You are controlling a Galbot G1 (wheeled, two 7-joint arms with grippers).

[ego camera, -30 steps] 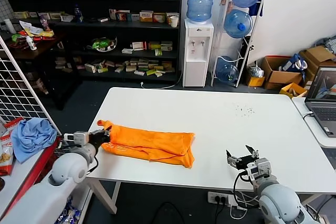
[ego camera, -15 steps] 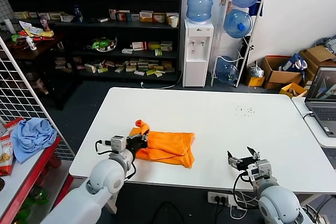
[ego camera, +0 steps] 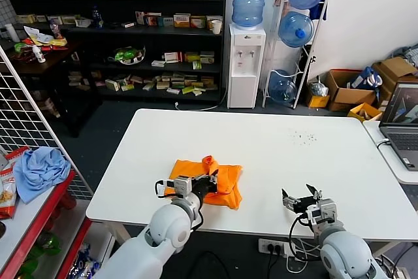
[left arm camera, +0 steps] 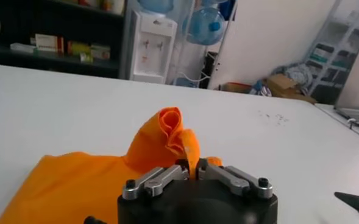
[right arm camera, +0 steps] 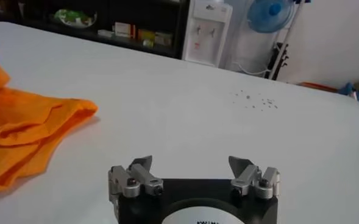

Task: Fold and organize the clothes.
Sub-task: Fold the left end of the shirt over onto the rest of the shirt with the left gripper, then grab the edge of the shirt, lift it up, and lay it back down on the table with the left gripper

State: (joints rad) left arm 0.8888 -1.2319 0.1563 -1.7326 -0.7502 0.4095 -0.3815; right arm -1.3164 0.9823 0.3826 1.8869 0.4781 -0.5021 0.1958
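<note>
The orange T-shirt (ego camera: 225, 184) lies folded into a strip near the table's front edge, left of centre. My left gripper (ego camera: 209, 181) is shut on the shirt's left end and holds it lifted over the middle of the strip. In the left wrist view the pinched fold (left arm camera: 173, 131) stands up between the jaws of the left gripper (left arm camera: 191, 168), with the rest of the shirt below. My right gripper (ego camera: 302, 198) is open and empty on the table right of the shirt, apart from it. The right wrist view shows the right gripper (right arm camera: 191, 164) and the shirt's right end (right arm camera: 27, 131).
The white table (ego camera: 294, 142) has bare room behind and to the right of the shirt. A laptop (ego camera: 401, 122) sits on a side table at the right. A light blue cloth (ego camera: 39, 169) lies on a red rack at the left. Shelves and a water dispenser (ego camera: 247, 63) stand behind.
My left gripper has carried the shirt's left end to the right, over the rest of the shirt, so the strip is now about half as long. The right gripper has stayed put.
</note>
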